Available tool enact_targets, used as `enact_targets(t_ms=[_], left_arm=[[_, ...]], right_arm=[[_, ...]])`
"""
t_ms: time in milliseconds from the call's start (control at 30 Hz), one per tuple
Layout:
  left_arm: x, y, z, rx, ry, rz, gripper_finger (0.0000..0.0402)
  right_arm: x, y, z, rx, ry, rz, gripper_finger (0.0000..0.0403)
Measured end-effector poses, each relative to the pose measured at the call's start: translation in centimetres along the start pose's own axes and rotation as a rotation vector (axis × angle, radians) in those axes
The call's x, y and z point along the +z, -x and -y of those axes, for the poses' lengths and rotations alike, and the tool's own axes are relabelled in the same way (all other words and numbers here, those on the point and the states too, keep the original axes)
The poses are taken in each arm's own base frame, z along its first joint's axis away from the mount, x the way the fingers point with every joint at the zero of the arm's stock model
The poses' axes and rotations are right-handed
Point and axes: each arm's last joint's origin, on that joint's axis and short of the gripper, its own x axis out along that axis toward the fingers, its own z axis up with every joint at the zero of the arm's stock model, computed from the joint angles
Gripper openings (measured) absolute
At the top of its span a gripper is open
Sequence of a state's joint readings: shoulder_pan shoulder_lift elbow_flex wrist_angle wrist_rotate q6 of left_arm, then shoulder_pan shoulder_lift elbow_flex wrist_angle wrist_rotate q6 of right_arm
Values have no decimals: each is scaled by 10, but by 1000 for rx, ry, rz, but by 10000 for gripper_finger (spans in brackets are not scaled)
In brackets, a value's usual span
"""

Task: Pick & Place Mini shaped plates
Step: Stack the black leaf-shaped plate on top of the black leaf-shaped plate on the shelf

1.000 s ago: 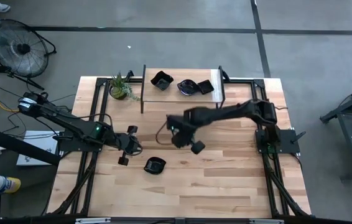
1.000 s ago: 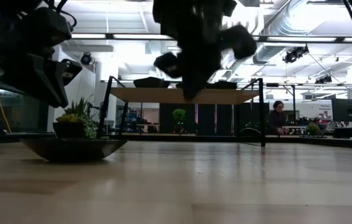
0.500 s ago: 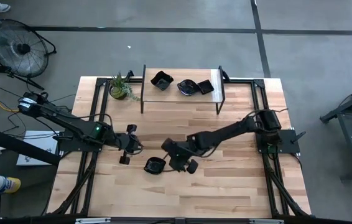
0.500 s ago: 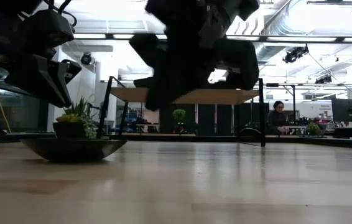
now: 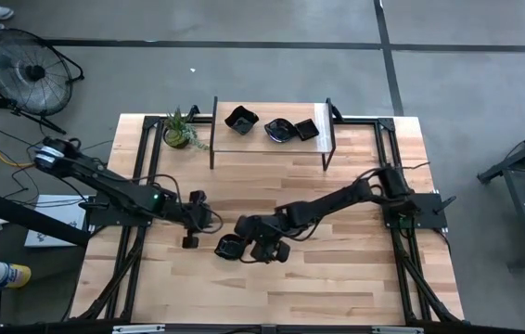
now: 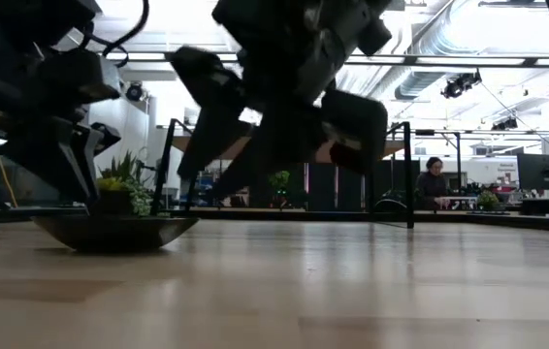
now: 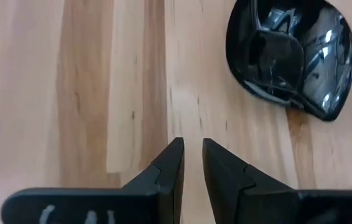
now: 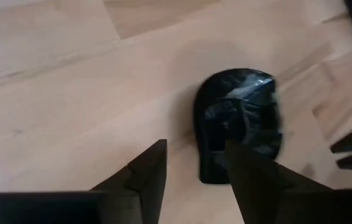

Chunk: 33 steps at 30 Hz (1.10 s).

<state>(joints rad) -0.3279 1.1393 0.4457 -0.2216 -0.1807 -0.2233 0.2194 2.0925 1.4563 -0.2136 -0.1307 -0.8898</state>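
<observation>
**Right tool dropping in on the lone plate**

We're using the small black plate (image 5: 229,247) lying alone on the bare tabletop (image 5: 337,269) as our landmark. The right tool (image 5: 261,249) sits just beside that plate, on the side away from the left arm. In its wrist view the dark fingers (image 8: 145,168) stand apart, with the plate just ahead of them and one finger overlapping its rim. We can't tell if it's touching.

The left tool (image 5: 195,219) hovers near the same plate, on its other side. Its fingers (image 7: 171,163) are nearly together with only a narrow slit between them, holding nothing. The plate shows glossy and rounded ahead of them and off to one side.

Three more black plates (image 5: 276,126) sit on the raised wooden shelf (image 5: 261,141) well beyond our landmark plate, at the tabletop's far edge. A small potted plant (image 5: 179,132) stands just beside the shelf.

Writing: there's some pale scribble on the left wrist's black bar, but we can't read it.
</observation>
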Motion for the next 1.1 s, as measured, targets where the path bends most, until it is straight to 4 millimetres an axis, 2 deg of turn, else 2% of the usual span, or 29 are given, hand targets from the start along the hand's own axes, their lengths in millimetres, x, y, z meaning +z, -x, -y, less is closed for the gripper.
enact_targets(t_ms=[167,567,733,1100], left_arm=[[1,-8,3,-38,18,-9,56],[0,-26,7,-72,16,-33,56],[0,-28,8,-81,14,-36,56],[1,-28,8,-82,10,-22,56]], right_arm=[[-5,-8,0,23,2,37,159],[-25,-16,10,48,-6,92,121],[-30,-14,15,44,-12,109,113],[-39,-22,14,56,16,91,112]])
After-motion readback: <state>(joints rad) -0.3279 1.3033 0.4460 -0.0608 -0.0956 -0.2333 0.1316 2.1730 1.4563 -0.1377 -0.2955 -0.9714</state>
